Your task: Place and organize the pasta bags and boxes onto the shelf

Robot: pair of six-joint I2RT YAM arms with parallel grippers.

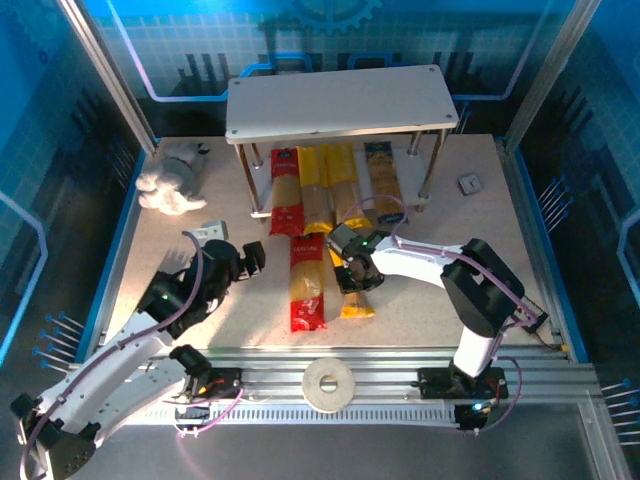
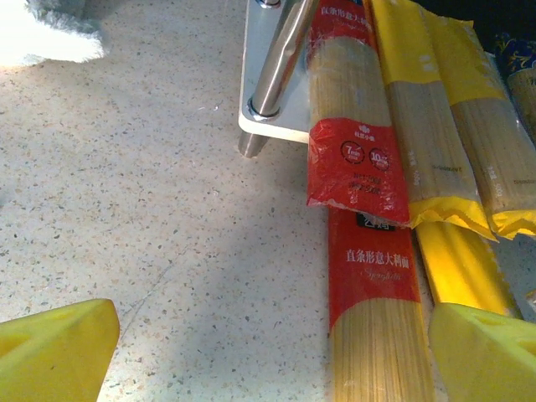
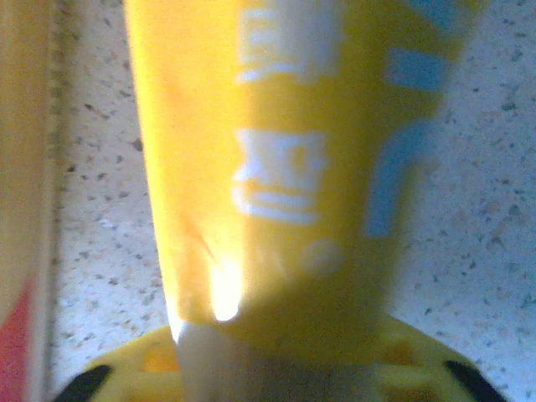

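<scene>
Your right gripper (image 1: 355,265) sat on the loose yellow pack (image 1: 358,300) just in front of the shelf (image 1: 335,100). Its wrist view had that pack pressed up close. The jaws were closing on it. Your left gripper (image 1: 247,262) hung released, fingers spread wide, in front of the shelf's left legs and just beside the loose red pack (image 1: 307,290). That pack lay on the desk (image 1: 400,320), its far end tucked under the overhanging end of the red pack on the shelf.

Four packs (image 1: 343,185) lay side by side on the shelf's lower board (image 2: 291,113): one red, two yellow and a clear one with blue ends. Their near ends stuck out past the front of the shelf.

As I judged it, the lower board looked nearly full between the legs. Pushing the yellow pack in there could have jammed it against those overhanging ends or shoved the neighbours out of line. An off-centre hold could have let the long pack droop and snag on a board edge. The glossy film could also have slid out of a weak grip. With both arms working the same narrow strip in front of the shelf, you also risked knocking them together.
</scene>
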